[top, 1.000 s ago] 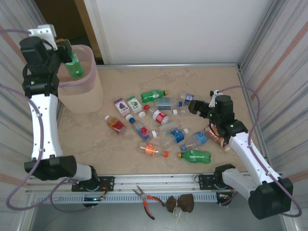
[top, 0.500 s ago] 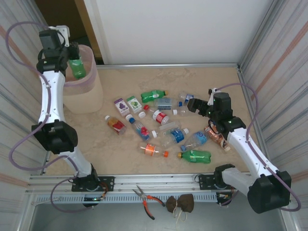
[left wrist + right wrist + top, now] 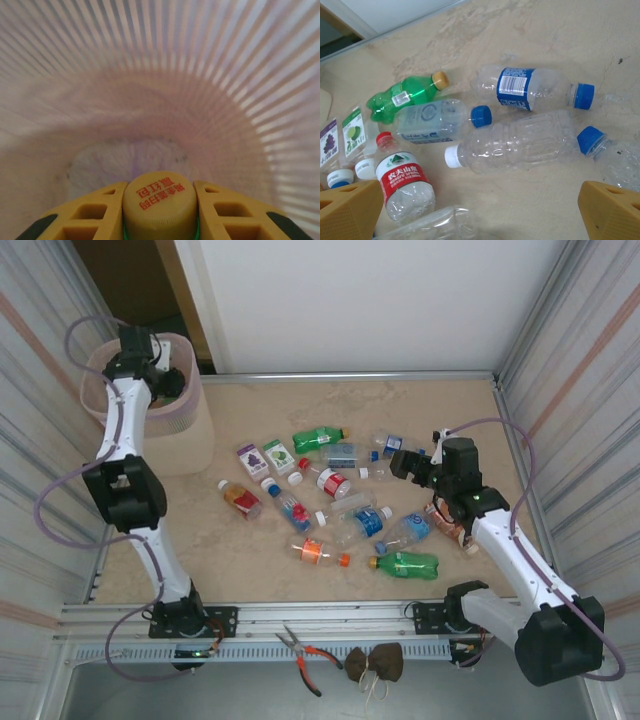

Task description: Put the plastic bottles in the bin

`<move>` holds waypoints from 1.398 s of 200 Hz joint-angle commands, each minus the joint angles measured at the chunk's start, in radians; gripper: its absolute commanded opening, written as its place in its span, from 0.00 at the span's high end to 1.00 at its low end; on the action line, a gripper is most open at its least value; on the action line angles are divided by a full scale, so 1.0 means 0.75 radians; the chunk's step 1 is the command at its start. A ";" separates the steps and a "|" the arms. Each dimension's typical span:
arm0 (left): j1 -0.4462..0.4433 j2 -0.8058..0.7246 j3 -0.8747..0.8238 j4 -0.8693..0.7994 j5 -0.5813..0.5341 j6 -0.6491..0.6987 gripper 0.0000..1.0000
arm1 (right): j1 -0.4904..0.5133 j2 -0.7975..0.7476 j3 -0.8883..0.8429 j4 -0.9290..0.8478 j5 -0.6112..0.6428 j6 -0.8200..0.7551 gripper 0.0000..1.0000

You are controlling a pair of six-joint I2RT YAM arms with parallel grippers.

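The left gripper (image 3: 159, 192) is pressed tight on the yellow-capped neck of a green bottle (image 3: 160, 205), cap pointing up inside the bin (image 3: 190, 440). With the bottle already below the bin's rim, we judge the drop itself safe. The trouble would come on the way out: the arm reaches over the rim, and a snag there could tip or drag so light a bin.

The right gripper (image 3: 402, 463) hangs with its jaws spread wide over the plastic bottles (image 3: 350, 510) lying loose on the table (image 3: 450, 410), well to the right of the bin. These lie close together. In the right wrist view a clear white-capped bottle (image 3: 520, 142) touches a blue-capped one (image 3: 437, 120) on its bin side. A blue-labelled bottle (image 3: 535, 90) lies just beyond them. Closing here could catch two at once, or squeeze a round, thin-walled bottle so that it pops out and rolls away from the bin. Two juice bottles (image 3: 265, 458) sit at the edge of the pile nearest the bin. We should not mistake them for cartons.

As for contents, the bin holds the gripped green bottle above its floor (image 3: 125, 160). The floor is pale and blurred, and we cannot tell whether anything lies there. Several table bottles look empty.
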 commanded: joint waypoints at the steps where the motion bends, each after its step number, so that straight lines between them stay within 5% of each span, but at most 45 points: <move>1: 0.009 0.027 0.051 -0.178 0.048 0.026 1.00 | 0.008 -0.025 -0.013 0.002 0.010 0.009 0.01; 88: 0.009 -0.020 -0.233 -0.284 0.059 0.009 1.00 | 0.009 -0.088 -0.069 0.001 0.020 0.029 0.01; 181: 0.023 -0.223 -0.560 -0.353 -0.091 -0.081 0.99 | 0.010 -0.087 -0.119 0.027 0.005 0.053 0.01; 279: 0.280 -0.432 -0.851 -0.232 -0.047 -0.150 0.93 | 0.016 -0.083 -0.129 0.030 -0.011 0.057 0.01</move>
